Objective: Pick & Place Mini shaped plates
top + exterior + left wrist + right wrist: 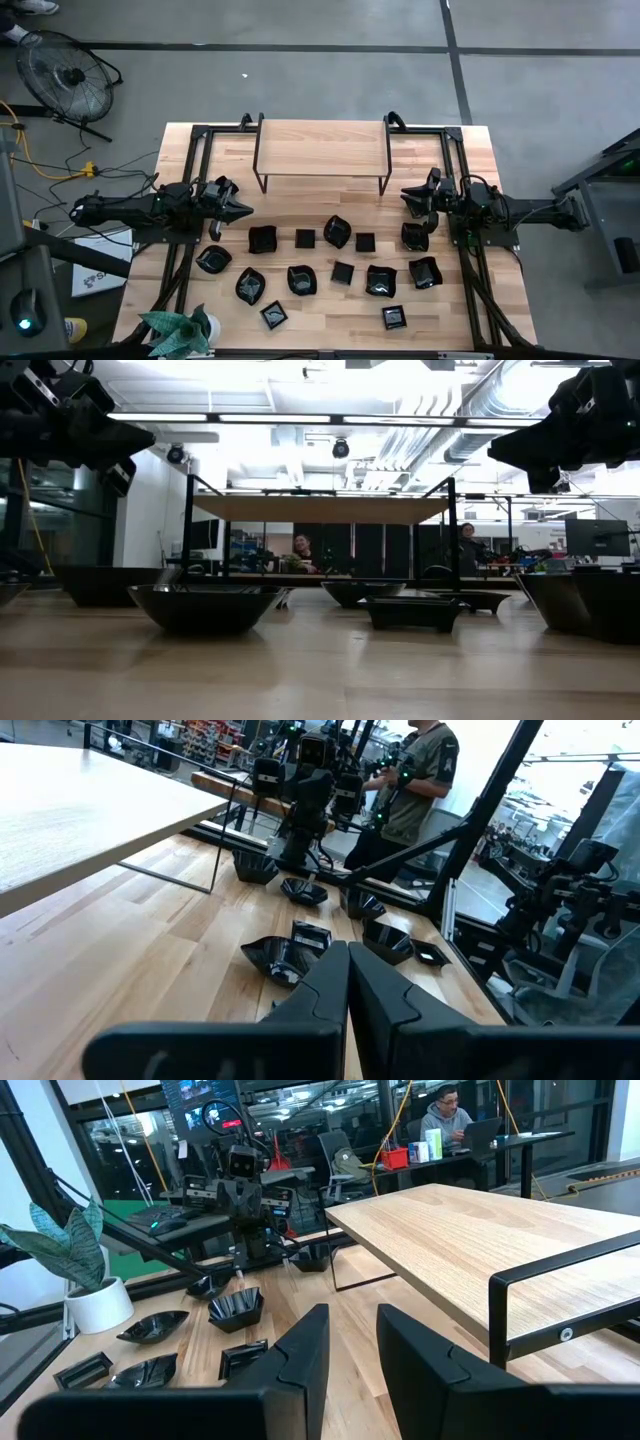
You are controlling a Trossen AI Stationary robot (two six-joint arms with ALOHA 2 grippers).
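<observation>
I see open counter point(330, 210) between the riser shelf point(322, 150) and the mini shaped plates point(337, 231); the plant point(180, 330) blocks the near-left corner.

A robotics lab or workshop; concrete floor point(300, 70), exposed ceiling ducts point(440, 430), monitor-laden desks point(470, 1145).

1. Wooden table point(470, 150), light butcher-block top, sits on a grey concrete floor point(300, 80).
2. Small raised shelf point(322, 148), light wood top on thin dark metal legs, stands at the table's far edge, centre.
3. Potted plant point(178, 330), green leaves in a white pot, at the near left corner of the table.
4. Floor fan point(65, 75), black, on the floor far left of the table.
5. Yellow cable point(40, 160) runs over the floor on the left.
6. Person in a dark shirt point(415, 775) stands beyond the table; another person point(445, 1115) sits at a desk in the room behind.
</observation>
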